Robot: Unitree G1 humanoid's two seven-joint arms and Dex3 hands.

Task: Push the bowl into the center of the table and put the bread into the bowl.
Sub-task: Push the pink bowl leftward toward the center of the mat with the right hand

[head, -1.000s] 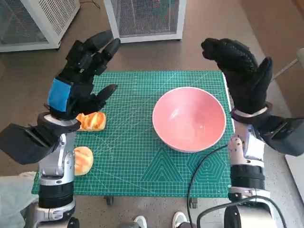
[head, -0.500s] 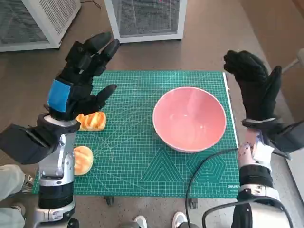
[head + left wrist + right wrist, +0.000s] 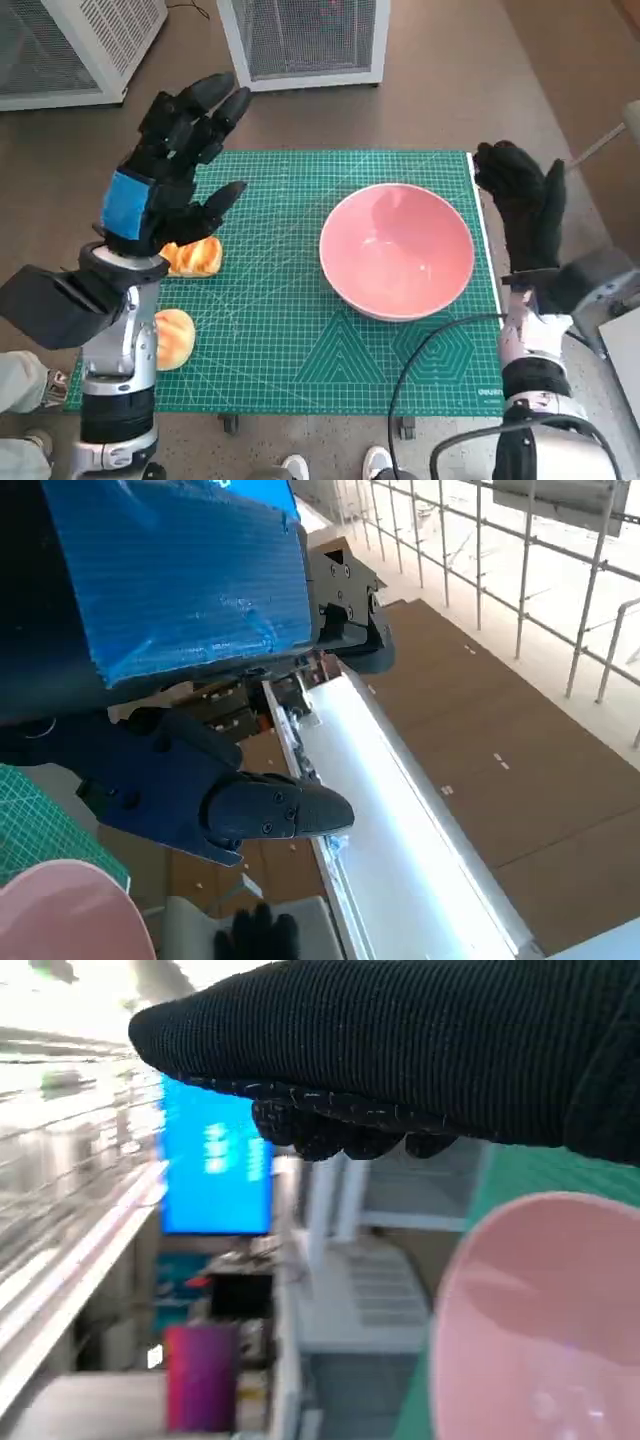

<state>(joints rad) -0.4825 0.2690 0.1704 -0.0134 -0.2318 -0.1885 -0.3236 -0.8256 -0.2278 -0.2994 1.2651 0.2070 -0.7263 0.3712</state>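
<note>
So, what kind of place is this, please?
Probably a robotics lab or test room, not a home. A green cutting mat covers the small table, white mesh cages stand on the brown floor, and a loose black cable crosses the mat.

Light was even and soft overhead; shadows were faint, the right wrist view was blurred, with glaring windows.

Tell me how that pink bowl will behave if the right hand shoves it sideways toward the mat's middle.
The pink bowl looks smooth and rigid, so it will probably slide as one piece across the green mat. It sits wide and low, so tipping seems unlikely. The right hand stands beside its rim, apart from it.
</note>
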